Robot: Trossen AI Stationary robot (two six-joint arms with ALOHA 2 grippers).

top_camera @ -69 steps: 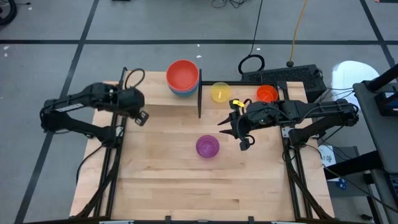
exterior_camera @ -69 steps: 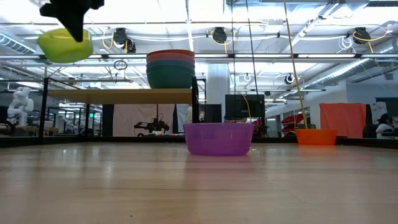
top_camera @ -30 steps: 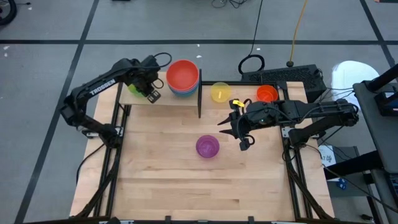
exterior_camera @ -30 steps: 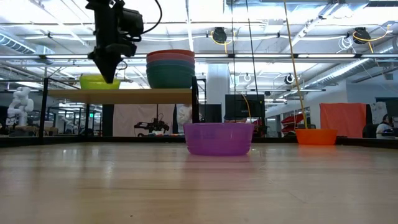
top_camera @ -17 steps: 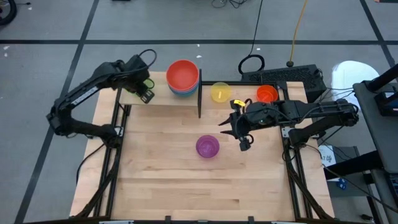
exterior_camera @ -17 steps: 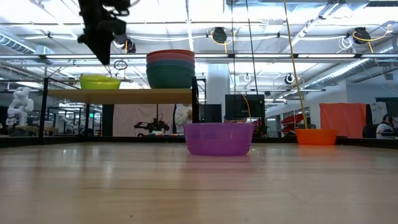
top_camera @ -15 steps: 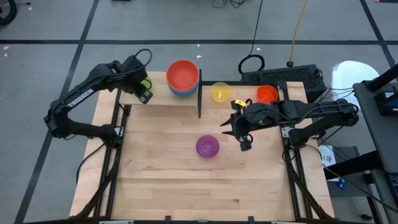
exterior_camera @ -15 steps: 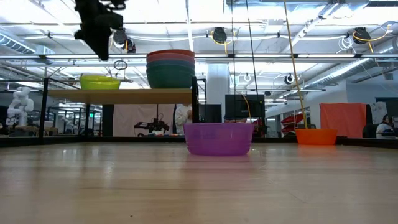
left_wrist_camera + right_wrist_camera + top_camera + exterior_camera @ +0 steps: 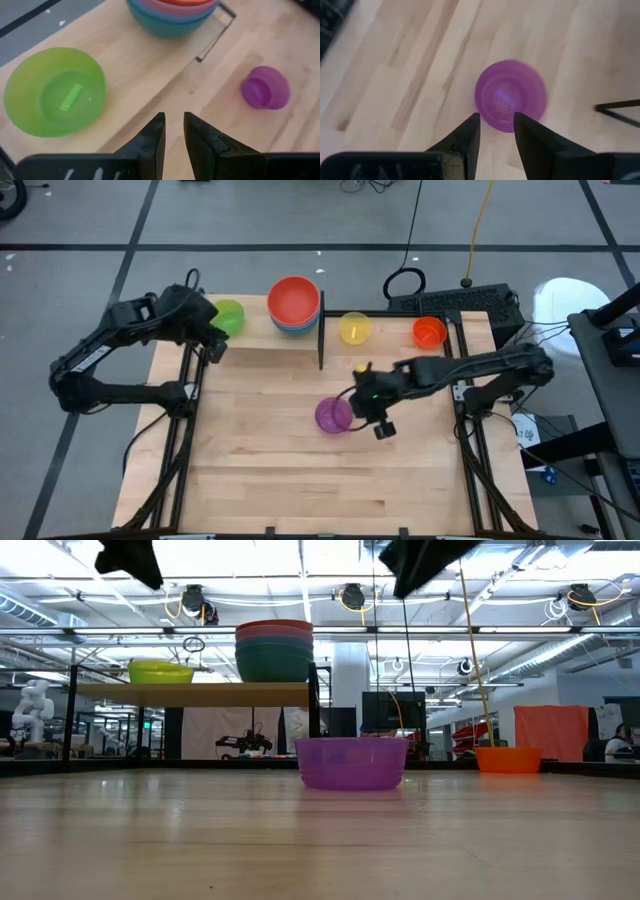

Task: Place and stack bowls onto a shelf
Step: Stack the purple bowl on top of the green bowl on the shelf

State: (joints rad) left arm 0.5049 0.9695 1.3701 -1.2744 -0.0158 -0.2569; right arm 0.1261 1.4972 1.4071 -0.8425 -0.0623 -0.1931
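Purple bowl (image 9: pixel 333 415) sits upright mid-tabletop (image 9: pixel 300 480), untouched; that's your pick. Right gripper (image 9: pixel 368 412) hangs at its 3 o'clock edge, above it, fingers (image 9: pixel 465 137) a narrow gap apart, holding nothing. Wrist view puts the near rim right ahead of that gap. Judgement: drop so one finger goes inside the wall and one outside at the 3 o'clock rim, then close. Gap looks just enough for a thin wall; come down straight or you'll shove the light bowl sliding.

Shelf (image 9: pixel 260 345) runs along 12 o'clock. Green bowl (image 9: pixel 228 316) sits on it at the 9 o'clock end, upright, alone. Stack of big bowls (image 9: pixel 294 305), red on top, stands beside the end bar (image 9: pixel 321 325). Purple likely nests into green, so carry it over the bar, not through it.

Left gripper (image 9: pixel 212 345) hovers just off green at its 7 o'clock, fingers (image 9: pixel 152 140) slightly apart, empty. Keep it clear of the drop path.

Yellow bowl (image 9: pixel 354 328) and orange bowl (image 9: pixel 429 331) wait at 1 o'clock, off the shelf.
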